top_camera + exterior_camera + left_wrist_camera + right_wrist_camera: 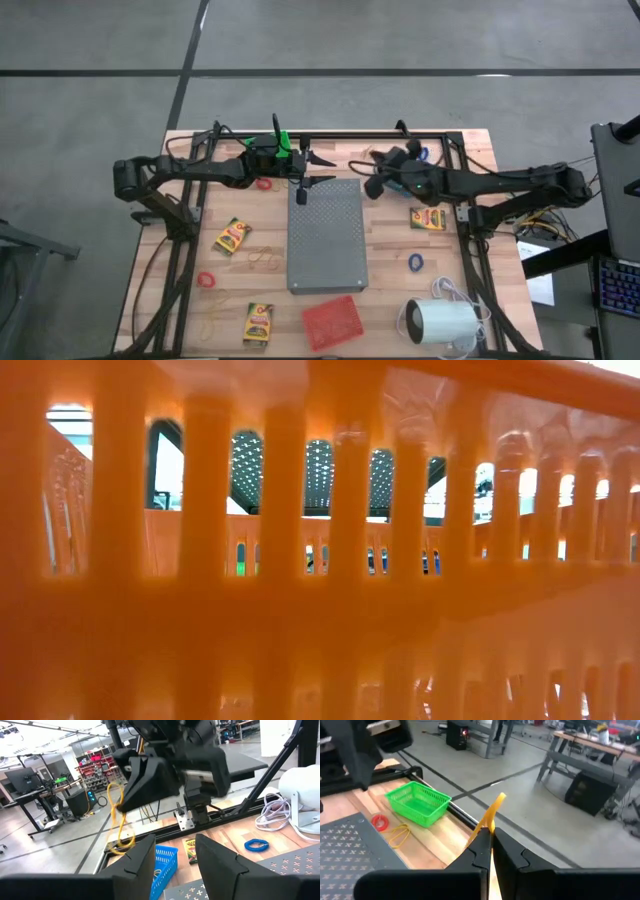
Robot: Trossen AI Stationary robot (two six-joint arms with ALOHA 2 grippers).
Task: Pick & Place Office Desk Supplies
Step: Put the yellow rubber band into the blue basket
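My right gripper (373,184) hovers above the far right corner of the grey slab (327,235), shut on a thin tan rubber band (116,810). My left gripper (322,170) faces it from the left, level and open, with nothing between its fingers (142,865). Yellow crayon boxes (232,235) (258,322) (428,217) lie flat on the wood. So do a red ring (206,279), a blue ring (415,262) and loose rubber bands (264,258). The low view is blocked by an orange lattice. My right gripper pinches the rubber band between its two shut fingers; a strip of it (493,809) sticks out past the fingertips. The fingers point roughly level toward the table's left. The rest of the band (120,827) hangs below them as a slack loop.
A green basket (417,802) stands at the far edge behind my left gripper, with a red ring (380,822) beside it. A blue basket (165,860) stands at the far right. A red basket (333,322) and a white corded cylinder (440,322) sit near the front.
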